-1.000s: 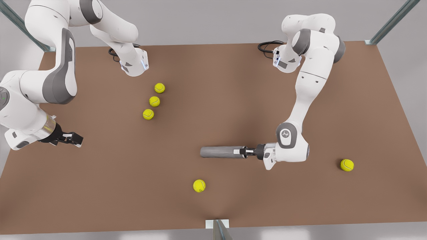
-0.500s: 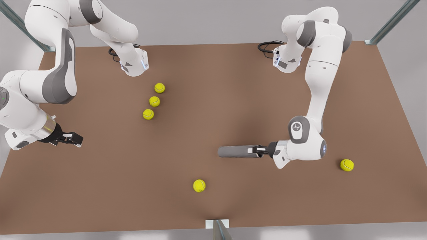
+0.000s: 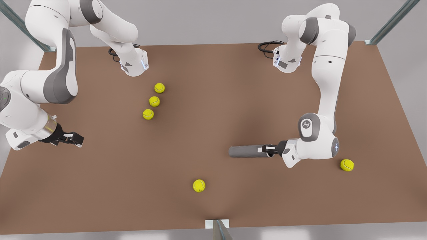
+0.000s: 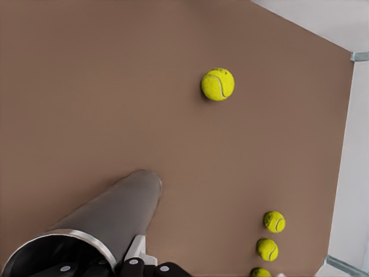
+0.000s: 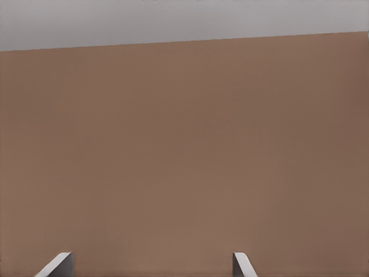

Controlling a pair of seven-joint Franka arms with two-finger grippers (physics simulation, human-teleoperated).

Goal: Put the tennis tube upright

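Holding one end of the tennis tube [image 3: 245,151], the left pincer [image 3: 269,150] sits on the front view's right side of the counter [image 3: 213,140]. Its fingers are pinched on the tube at the end with the silvery rim [image 4: 55,241] — the left wrist view shows that open end right by the pincer, with the grey body stretching away over the brown top.

The tube is not up yet. It lies flat or nearly flat, pointing toward the front view's left. I cannot tell if it touches the counter or hangs just over it.

So the grab looks done. What is left is the big part — tipping the tube until it stands on its end, and then letting go.

The right pincer [image 3: 71,138] waits at the front view's left edge, well apart from the tube. Its two fingers [image 5: 57,264] are spread wide with nothing between them.

Three tennis balls [image 3: 154,101] sit in a row far from the tube. One more ball [image 3: 199,185] rests near the front edge, and another ball [image 3: 347,165] lies just past the left arm's wrist.
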